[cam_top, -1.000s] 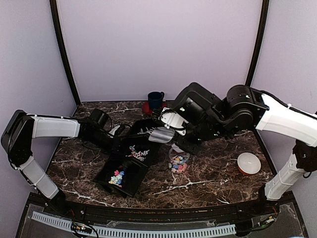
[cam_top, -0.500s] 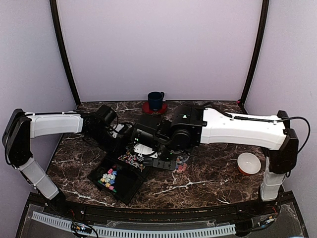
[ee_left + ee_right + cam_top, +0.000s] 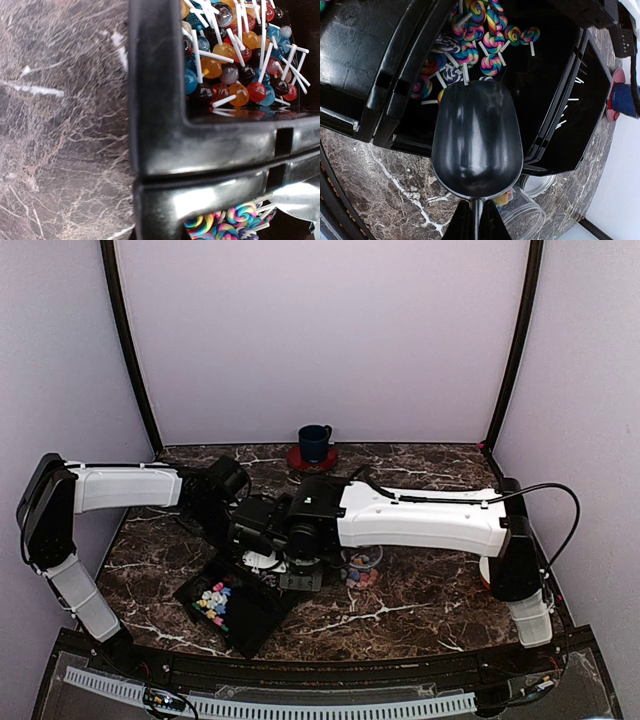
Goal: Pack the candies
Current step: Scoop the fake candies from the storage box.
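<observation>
Above swirl lollipops (image 3: pixel 490 64), empty metal scoop (image 3: pixel 476 140)

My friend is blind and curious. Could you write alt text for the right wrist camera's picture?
An empty metal scoop, gripped by the right gripper, points into swirl lollipops in a black tray. A clear jar sits beside the tray.

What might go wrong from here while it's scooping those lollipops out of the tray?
1. The metal scoop in the right hand is empty. The rainbow swirl lollipops lie with sticks crossed, so they may snag or spill over the wall of the black compartment tray.
2. The clear jar sits close beside the tray, partly behind the scoop; a swing might knock it over.
</observation>
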